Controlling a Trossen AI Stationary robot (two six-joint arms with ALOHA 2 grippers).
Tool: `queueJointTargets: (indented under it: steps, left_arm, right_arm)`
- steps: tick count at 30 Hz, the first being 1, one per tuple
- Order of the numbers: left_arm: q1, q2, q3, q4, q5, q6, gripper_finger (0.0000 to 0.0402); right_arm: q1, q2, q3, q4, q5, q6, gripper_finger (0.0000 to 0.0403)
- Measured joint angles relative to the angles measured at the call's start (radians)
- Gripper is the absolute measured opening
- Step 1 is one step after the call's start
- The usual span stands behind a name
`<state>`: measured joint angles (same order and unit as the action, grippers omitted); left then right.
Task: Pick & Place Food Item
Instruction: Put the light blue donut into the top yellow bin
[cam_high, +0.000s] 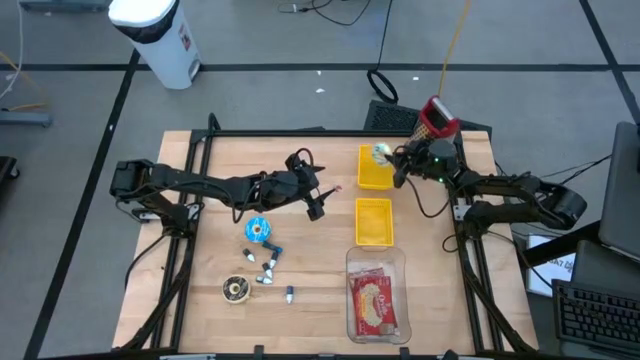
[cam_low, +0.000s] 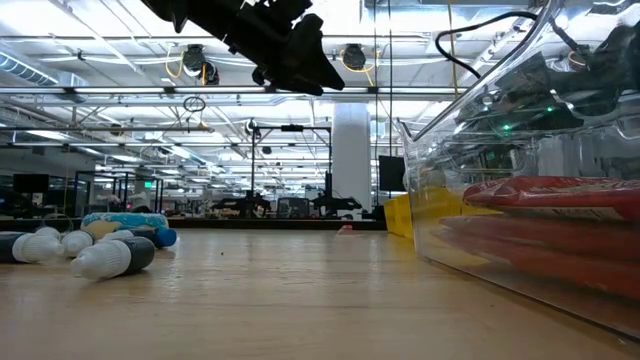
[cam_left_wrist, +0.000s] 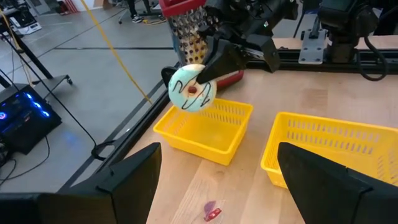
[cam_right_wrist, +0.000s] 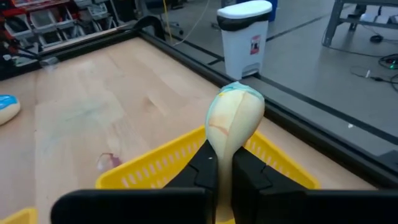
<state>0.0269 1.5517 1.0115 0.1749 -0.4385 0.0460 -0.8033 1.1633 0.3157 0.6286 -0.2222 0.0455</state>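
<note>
The table (cam_high: 300, 320) is a light wooden board, and both dark arms reach over it from its two sides. Near the right arm, a clear plastic box (cam_high: 376, 293) lies on the table with a red food packet (cam_high: 373, 305) inside it. Two yellow baskets are next: one yellow basket (cam_high: 374, 221) stands between the clear box and the right tool, and the other yellow basket (cam_high: 375, 175) stands directly under the right tool.

The right tool (cam_high: 390, 158) hangs over this second basket, and it is clenched on a donut (cam_high: 379, 153) with light blue icing. In the left wrist view the donut (cam_left_wrist: 192, 88) is clearly above the basket (cam_left_wrist: 205, 127) and does not touch it; the dark fingers grip it by its edge. In the right wrist view the donut (cam_right_wrist: 234, 121) stands on its edge between the two fingers (cam_right_wrist: 202, 165), with the basket rim just below it.

The left tool (cam_high: 318, 203) is over the middle of the table, and its fingers are spread wide with nothing between them. It points toward the baskets and the right tool. Just beside the left tool, on the side of its own arm, a second blue donut (cam_high: 258, 231) lies flat on the table. Farther from this tool are several small things (cam_high: 268, 265) and a small round brown piece (cam_high: 237, 289); what they are is hard to tell. A small red scrap (cam_left_wrist: 212, 213) lies on the wood in front of the left tool.
</note>
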Motion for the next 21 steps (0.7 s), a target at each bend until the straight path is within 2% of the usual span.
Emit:
queueJointTargets:
  steps: [11,17,21]
  left_arm:
    - [0.000,0.000,0.000,0.001,0.000,0.000,0.0324]
    - [0.000,0.000,0.000,0.001,0.001,-0.003,0.0324]
    - [0.000,0.000,0.000,0.001,0.002,-0.003,0.0324]
  right_arm:
    - [0.053,0.002,-0.003,-0.012,0.023,0.017,0.0010]
    - [0.055,0.001,-0.002,-0.038,0.107,-0.031,0.0018]
    - [0.058,0.000,-0.002,-0.042,0.090,-0.026,0.0021]
